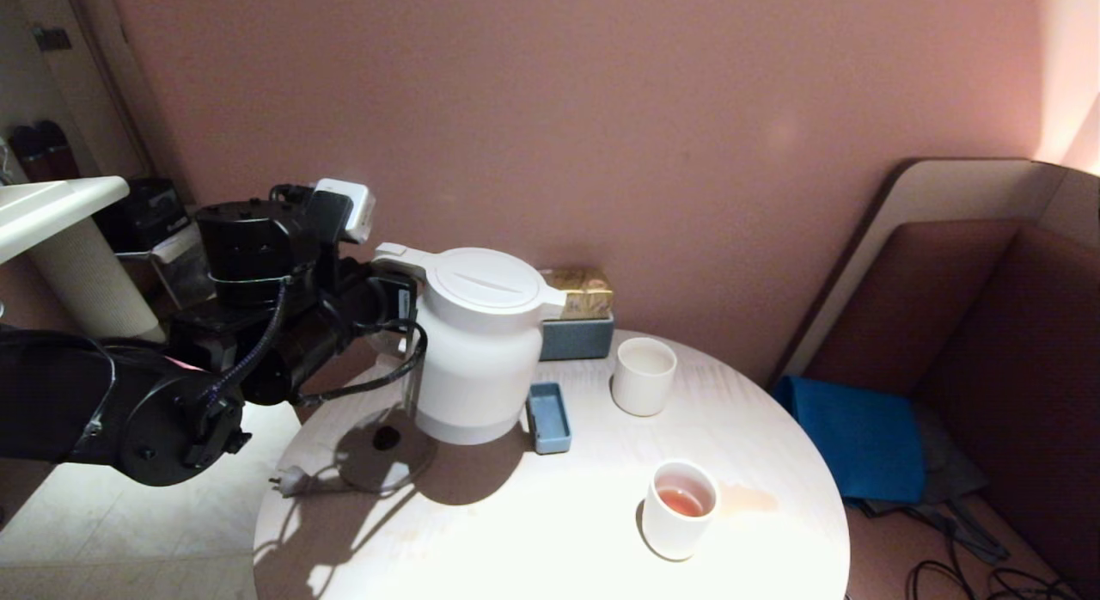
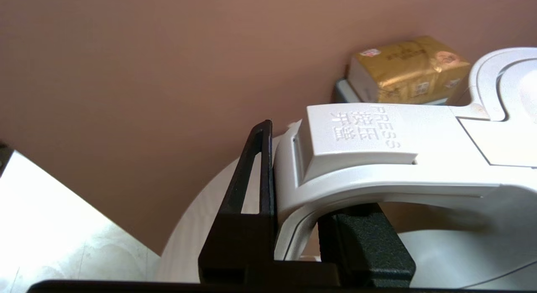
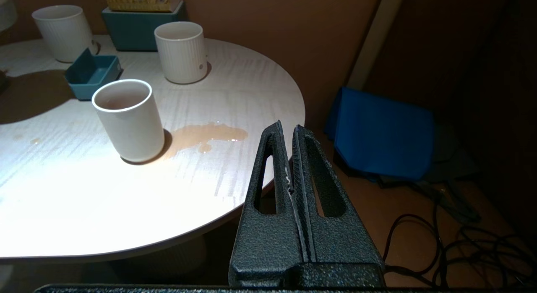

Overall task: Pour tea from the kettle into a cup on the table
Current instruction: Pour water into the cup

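The cream-white kettle (image 1: pixel 481 351) stands upright over the back left of the round table (image 1: pixel 533 540), off its dark round base plate (image 1: pixel 382 452). My left gripper (image 1: pixel 400 303) is shut on the kettle's loop handle (image 2: pixel 377 175), one finger outside it and one inside the loop. The ribbed cup (image 3: pixel 63 30) with a small handle shows only in the right wrist view, at the table's back; in the head view the kettle hides it. Tea (image 1: pixel 683 501) lies in a smooth white cup (image 1: pixel 679 510) near the front. My right gripper (image 3: pixel 287 129) hangs shut and empty beside the table's right edge.
A handle-less ribbed tumbler (image 1: pixel 643 375) and a small blue tray (image 1: pixel 550 418) stand right of the kettle. A grey-blue box (image 1: pixel 577 338) with a gold packet (image 1: pixel 584 292) sits at the wall. Spilled tea (image 3: pixel 205 135) pools beside the smooth cup. A plug (image 1: pixel 292 480) lies near the base plate.
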Robot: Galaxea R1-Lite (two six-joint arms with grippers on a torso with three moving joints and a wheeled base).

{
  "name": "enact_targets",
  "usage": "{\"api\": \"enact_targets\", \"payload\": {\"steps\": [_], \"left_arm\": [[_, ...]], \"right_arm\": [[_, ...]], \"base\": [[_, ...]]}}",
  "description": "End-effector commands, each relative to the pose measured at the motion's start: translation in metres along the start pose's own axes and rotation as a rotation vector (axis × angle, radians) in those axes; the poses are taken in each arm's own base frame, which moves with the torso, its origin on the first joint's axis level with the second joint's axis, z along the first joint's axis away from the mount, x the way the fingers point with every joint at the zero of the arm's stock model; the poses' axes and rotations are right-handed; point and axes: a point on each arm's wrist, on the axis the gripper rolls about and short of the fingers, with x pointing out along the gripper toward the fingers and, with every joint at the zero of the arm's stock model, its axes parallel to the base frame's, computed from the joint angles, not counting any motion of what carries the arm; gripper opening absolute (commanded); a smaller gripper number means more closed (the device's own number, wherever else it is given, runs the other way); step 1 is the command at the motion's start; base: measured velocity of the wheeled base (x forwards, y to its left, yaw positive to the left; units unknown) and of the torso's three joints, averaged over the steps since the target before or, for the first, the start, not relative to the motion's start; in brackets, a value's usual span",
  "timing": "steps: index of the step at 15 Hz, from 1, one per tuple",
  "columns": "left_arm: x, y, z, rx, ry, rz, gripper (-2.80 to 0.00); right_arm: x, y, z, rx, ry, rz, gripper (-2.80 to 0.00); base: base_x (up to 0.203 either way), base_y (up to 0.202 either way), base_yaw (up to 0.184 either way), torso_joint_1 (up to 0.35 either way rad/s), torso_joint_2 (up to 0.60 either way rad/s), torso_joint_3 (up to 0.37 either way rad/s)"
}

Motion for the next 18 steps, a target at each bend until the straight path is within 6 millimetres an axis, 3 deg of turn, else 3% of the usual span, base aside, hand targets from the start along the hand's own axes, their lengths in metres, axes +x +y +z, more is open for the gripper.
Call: {"api": "enact_targets", "payload": {"steps": [1, 4, 10, 12, 18], "left_arm": [[0.001, -0.019, 0.0, 0.008, 0.005, -0.051, -2.8], [0.001, -0.035, -0.003, 0.029, 0.013, -0.096, -2.8], [-0.003, -0.044, -0.012, 0.032, 0.038, -0.129, -2.8], [0.007, -0.047, -0.006, 0.025, 0.014, -0.125, -2.8], [0.062, -0.065, 0.002, 0.021, -0.008, -0.104, -2.8]], "right_arm": [[0.0, 0.0, 0.0, 0.0, 0.001, 0.001, -2.8], [0.0, 0.0, 0.0, 0.0, 0.001, 0.001, -2.8], [0.0, 0.0, 0.0, 0.0, 0.001, 0.001, -2.8], [0.0, 0.0, 0.0, 0.0, 0.001, 0.0, -2.8], [0.0, 0.0, 0.0, 0.0, 0.001, 0.002, -2.8]], "base": [[0.0, 0.0, 0.0, 0.0, 0.0, 0.0], [0.0, 0.0, 0.0, 0.0, 0.0, 0.0], [0.0, 0.0, 0.0, 0.0, 0.0, 0.0], [0.0, 0.0, 0.0, 0.0, 0.0, 0.0], [0.0, 0.0, 0.0, 0.0, 0.0, 0.0]]}}
